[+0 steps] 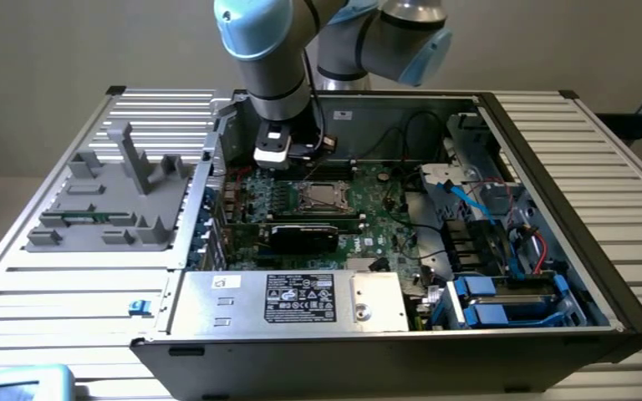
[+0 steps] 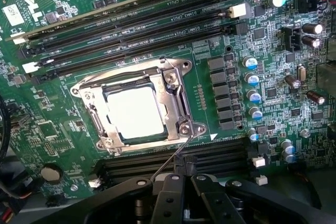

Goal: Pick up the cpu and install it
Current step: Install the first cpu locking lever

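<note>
The cpu is a flat square chip with a bright silver top. It lies in the motherboard socket, framed by the metal retention bracket. In the exterior view the cpu sits mid-board inside the open computer case. My gripper hovers just beside the socket's edge, fingers shut together with nothing visibly held. A thin wire lever runs from the bracket's corner toward the fingertips. Seen from outside, the gripper hangs over the board a little to the exterior view's left of the socket.
Black memory slots flank the socket on both sides. A black card with a green board and a silver box with a black label sit nearer the case front. Cables and blue drive bays fill the exterior view's right. A grey fixture stands outside the case.
</note>
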